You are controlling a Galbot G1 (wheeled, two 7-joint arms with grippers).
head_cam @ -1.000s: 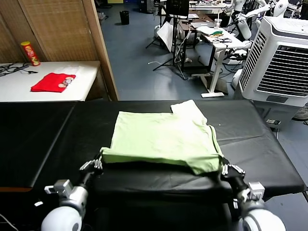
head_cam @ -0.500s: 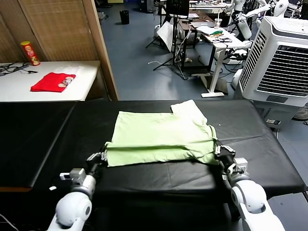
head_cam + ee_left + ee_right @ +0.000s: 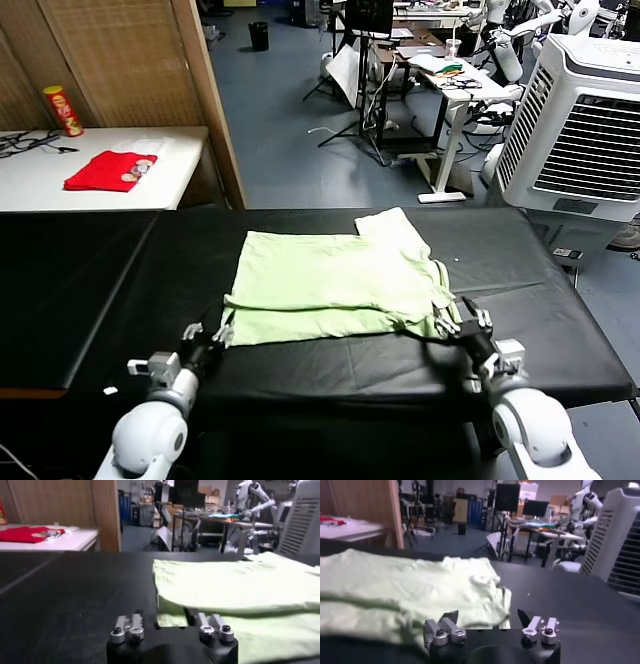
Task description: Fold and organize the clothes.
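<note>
You have one pale green shirt [image 3: 335, 285] on one black table [image 3: 90, 290] — and two grippers, left [image 3: 207, 334] and right [image 3: 462, 323]. Off to the side: one red garment [image 3: 110, 170], one red can [image 3: 62, 110], one white cooler [image 3: 585, 125].

A black table [image 3: 560, 340] carries the pale green shirt [image 3: 330, 285], folded flat near its middle.
</note>
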